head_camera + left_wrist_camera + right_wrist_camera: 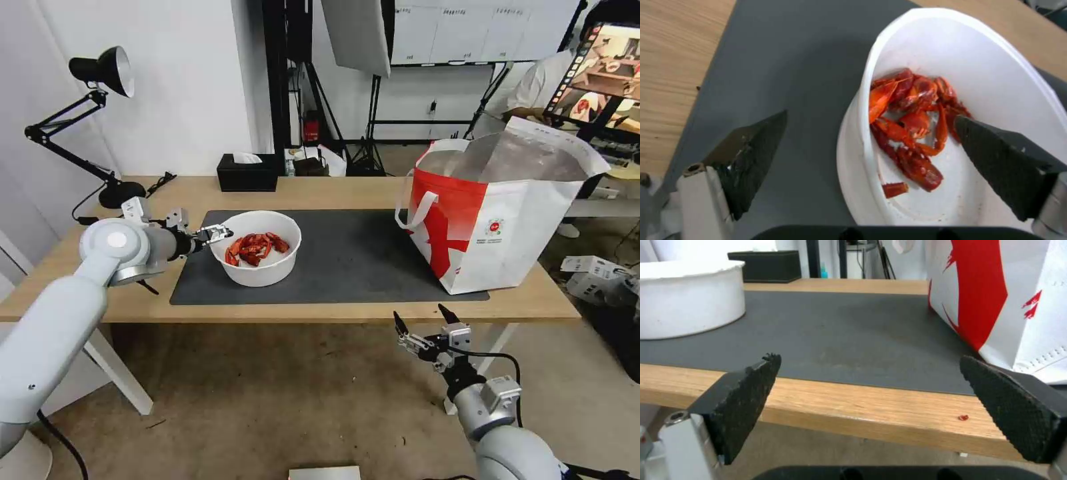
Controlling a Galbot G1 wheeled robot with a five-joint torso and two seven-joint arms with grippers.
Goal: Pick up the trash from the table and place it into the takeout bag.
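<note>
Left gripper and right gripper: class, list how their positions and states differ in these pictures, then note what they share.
1. The left gripper is up at table height; the right gripper is in front of the table edge.
2. The left gripper straddles the rim of the white bowl, one finger inside by the red shells; the right gripper touches nothing.

Shared: both are open, with black textured pads.

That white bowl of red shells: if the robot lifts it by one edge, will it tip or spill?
The white bowl looks thin and probably light, so its rim may flex. The open left gripper straddles one wall only; lifted there, it would likely tilt. The red shells lie loose and could slide.
</note>
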